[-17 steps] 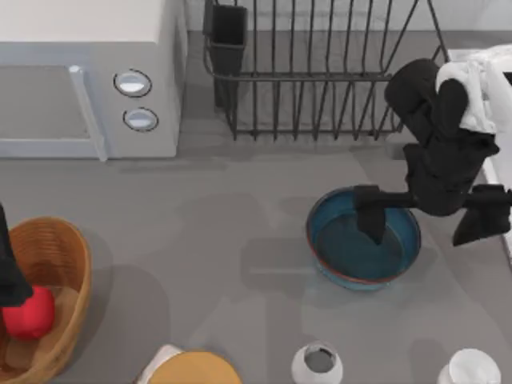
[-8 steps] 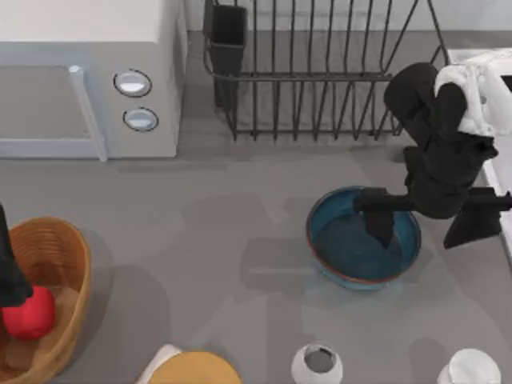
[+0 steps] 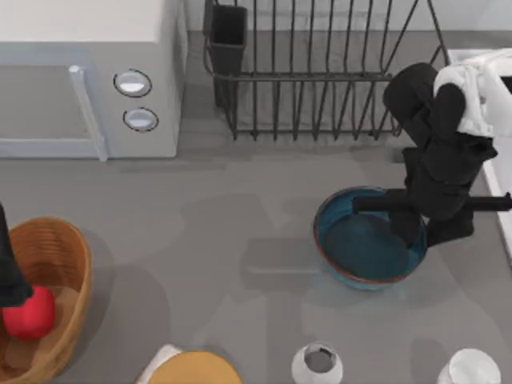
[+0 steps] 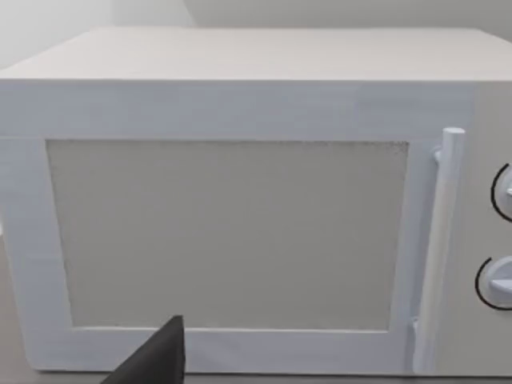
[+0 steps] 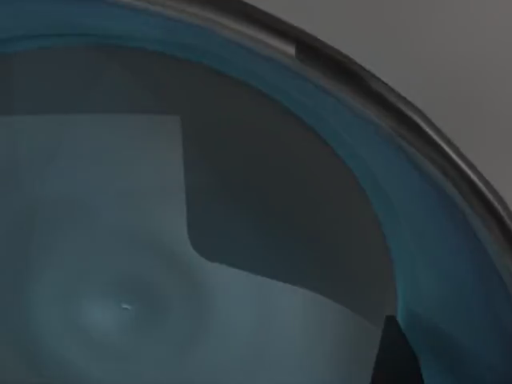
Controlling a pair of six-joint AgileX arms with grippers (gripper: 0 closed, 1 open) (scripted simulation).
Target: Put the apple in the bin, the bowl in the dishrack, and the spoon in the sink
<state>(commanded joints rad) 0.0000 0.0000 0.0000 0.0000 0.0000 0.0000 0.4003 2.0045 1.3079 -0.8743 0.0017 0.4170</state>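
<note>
Black fingers (image 3: 418, 234) of the right gripper (image 3: 424, 230) close on the right wall of the bowl (image 3: 360, 250), one finger inside the dark hollow and the other outside the rim, so the gripper has the bowl's wall pinched between them. In the right wrist view the bowl (image 5: 200, 240) spreads wide below the camera, its blue glaze curving under a thin dark rim, and a black fingertip (image 5: 394, 352) juts in against the inner wall. The right arm rises from there toward the table's right edge, where the pale rim of the sink (image 3: 480, 58) shows behind its white upper part. The bowl sits on the grey table (image 3: 224, 240), right of centre, just in front of the dishrack (image 3: 320, 72), whose dark cutlery cup (image 3: 229, 32) stands at its left corner.

At the far left, the left gripper (image 3: 16, 288) hangs over the bin (image 3: 56, 272), and whether its fingers are parted cannot be told; the apple (image 3: 29, 314) lies inside the bin right at the gripper's tip. The left wrist view faces a white microwave (image 4: 240, 200); the microwave (image 3: 88, 72) stands at the table's back left. A yellow-orange disc (image 3: 194, 370) and two white cups (image 3: 317, 365) (image 3: 469, 370) line the near edge.
</note>
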